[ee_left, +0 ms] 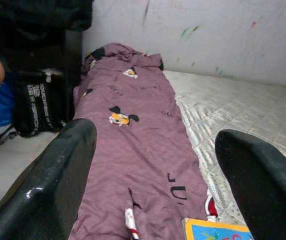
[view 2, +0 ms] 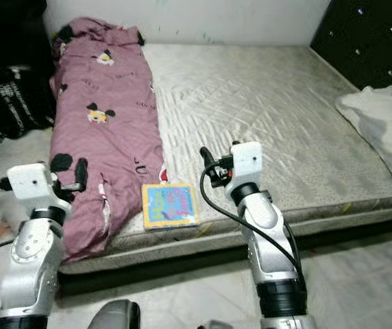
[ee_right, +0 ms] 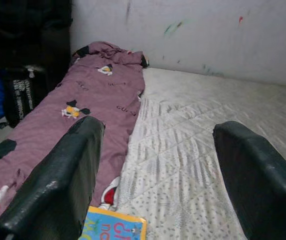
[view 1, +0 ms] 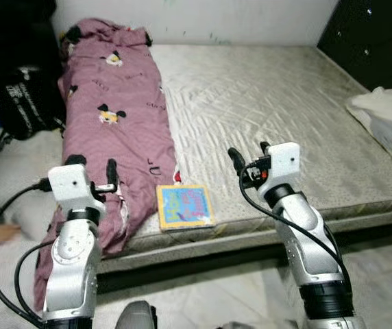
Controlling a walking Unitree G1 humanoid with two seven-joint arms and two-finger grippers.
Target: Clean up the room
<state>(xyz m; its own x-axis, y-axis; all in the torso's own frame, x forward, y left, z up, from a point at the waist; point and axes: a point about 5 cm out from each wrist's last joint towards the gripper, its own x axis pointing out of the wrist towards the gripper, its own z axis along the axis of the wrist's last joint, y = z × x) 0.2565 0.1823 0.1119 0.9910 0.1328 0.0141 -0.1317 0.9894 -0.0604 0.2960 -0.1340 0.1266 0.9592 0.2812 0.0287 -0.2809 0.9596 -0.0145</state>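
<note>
1. I see a low bed with a pale quilted mattress set against a white wall marked with faint colour smears.
2. A mauve cartoon-print blanket lies lengthwise along the bed's left side, and its near end spills over the front edge toward the floor.
3. A colourful children's book lies flat at the front edge of the mattress, just beside the blanket's right edge.
4. My left hand hovers over the near end of the blanket, left of the book; in its wrist view the two black fingers stand wide apart with nothing between them.
5. My right hand hovers over bare mattress to the right of the book; its fingers are also spread wide and hold nothing.
6. A white crumpled cloth rests at the bed's right edge, in front of a dark studded panel.
7. A black bag with white lettering stands on the floor left of the bed.
8. Part of a person shows at the far left edge beside it.
</note>
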